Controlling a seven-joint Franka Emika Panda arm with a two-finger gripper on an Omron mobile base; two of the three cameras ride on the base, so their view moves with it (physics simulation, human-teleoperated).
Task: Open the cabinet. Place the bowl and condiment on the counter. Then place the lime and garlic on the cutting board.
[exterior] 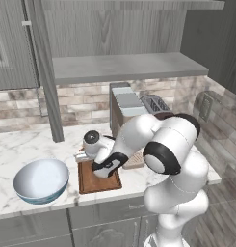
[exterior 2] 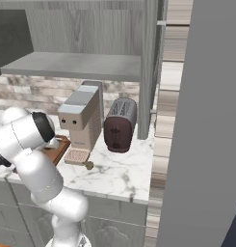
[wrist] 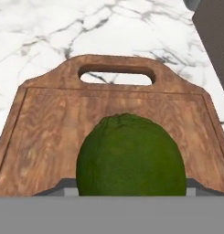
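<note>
- My fingers (wrist: 130,192) sit low over the cutting board (wrist: 49,119), set wide with the lime (wrist: 130,157) between them; whether they still press on the lime I cannot tell.
- In the hand view the lime lies on the board's wood, near its middle, and the loop handle points away from me toward the bare marble.
- In the left base view my hand (exterior: 108,165) hangs over the cutting board (exterior: 93,183), which lies flat on the table (exterior: 23,140) close to its front edge.
- The bowl (exterior: 41,180) stands on the table just left of the board, upright, not touching it.
- Right of the board stands a beige coffee machine (exterior 2: 81,116), its drip tray near the board's edge, and beyond it a dark toaster (exterior 2: 120,125).
- A small brownish lump (exterior 2: 89,165), perhaps the garlic, lies on the marble in front of the coffee machine.
- Overhead the cabinet (exterior: 124,43) stands open, its grey shelf (exterior: 124,67) bare; one door's edge (exterior: 47,82) comes down behind the bowl.
</note>
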